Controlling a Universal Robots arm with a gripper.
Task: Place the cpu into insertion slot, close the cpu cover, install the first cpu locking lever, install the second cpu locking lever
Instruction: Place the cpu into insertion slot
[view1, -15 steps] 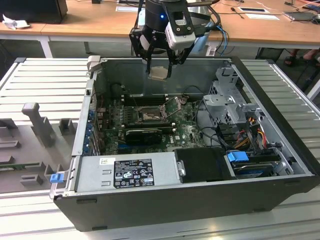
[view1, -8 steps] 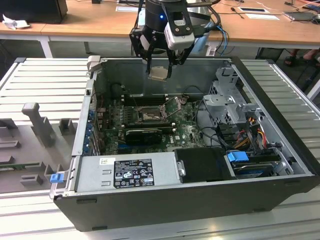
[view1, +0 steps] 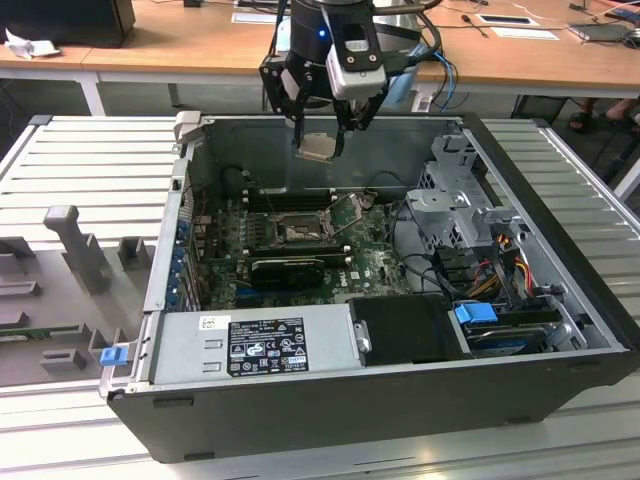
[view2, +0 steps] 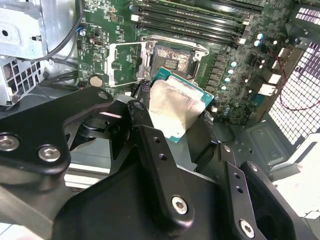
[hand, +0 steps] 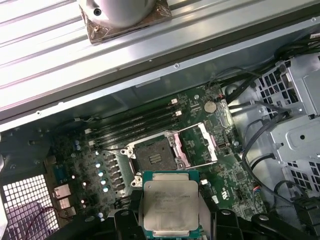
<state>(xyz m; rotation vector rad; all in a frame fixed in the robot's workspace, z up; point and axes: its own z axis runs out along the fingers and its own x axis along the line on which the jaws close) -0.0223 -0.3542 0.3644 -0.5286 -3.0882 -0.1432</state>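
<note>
The cpu, pale silver face with a green rim, hung well above the insertion slot, which lay bare, the cpu cover swung open beside it.

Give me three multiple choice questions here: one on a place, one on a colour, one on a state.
1. Where is the cpu? A in the gripper, above the open case; B in the insertion slot; C on the floor.
2. The motherboard's colour? A red; B green; C white.
3. The cpu cover is: A shut; B swung open; C missing.
Answers: 1 A, the gripper holds it over the case; 2 B, green shows around the slot; 3 B, it is swung off the bare slot.
</note>
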